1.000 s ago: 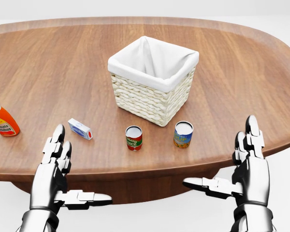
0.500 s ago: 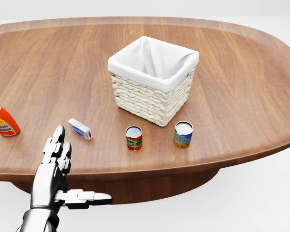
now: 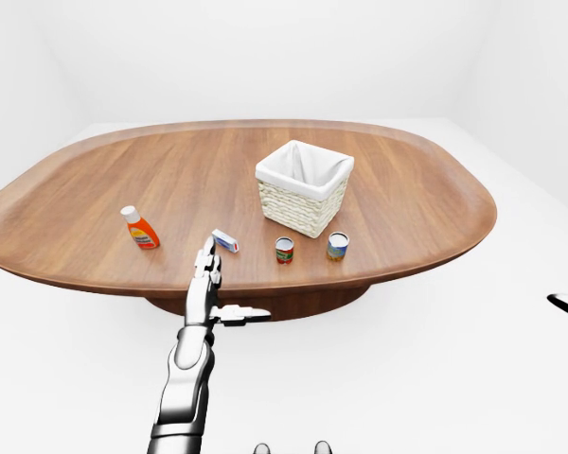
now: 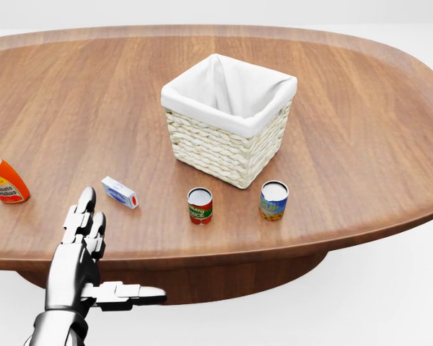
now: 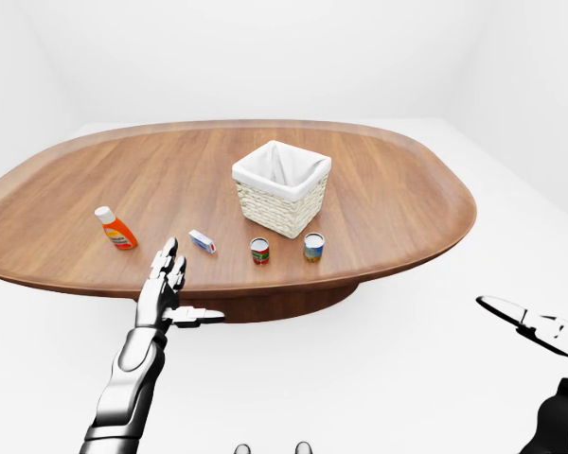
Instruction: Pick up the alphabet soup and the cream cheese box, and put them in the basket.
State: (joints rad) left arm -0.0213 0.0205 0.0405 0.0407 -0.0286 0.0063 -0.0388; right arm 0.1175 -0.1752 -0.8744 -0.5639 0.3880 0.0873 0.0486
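My left hand (image 4: 83, 249) is raised at the near edge of the desk (image 4: 361, 137), fingers straight and spread, thumb stuck out sideways to the right. It holds nothing and touches nothing.

The cream cheese box (image 4: 120, 192) lies flat on the desk just above and slightly right of my left fingertips, apart from them. The tomato sauce can stands upright further right of that hand, on the desk near its edge. The alphabet soup (image 4: 273, 200), blue and yellow, stands upright to the right of the tomato sauce, apart from it. The basket (image 4: 228, 122), white-lined wicker, sits beyond both cans, up and right of my left hand. An orange bottle (image 4: 3, 176) lies to that hand's upper left.

My right hand (image 5: 549, 336) appears mainly in the right-eye view, low and far right, well clear of the desk, fingers extended and apart, gripping nothing.
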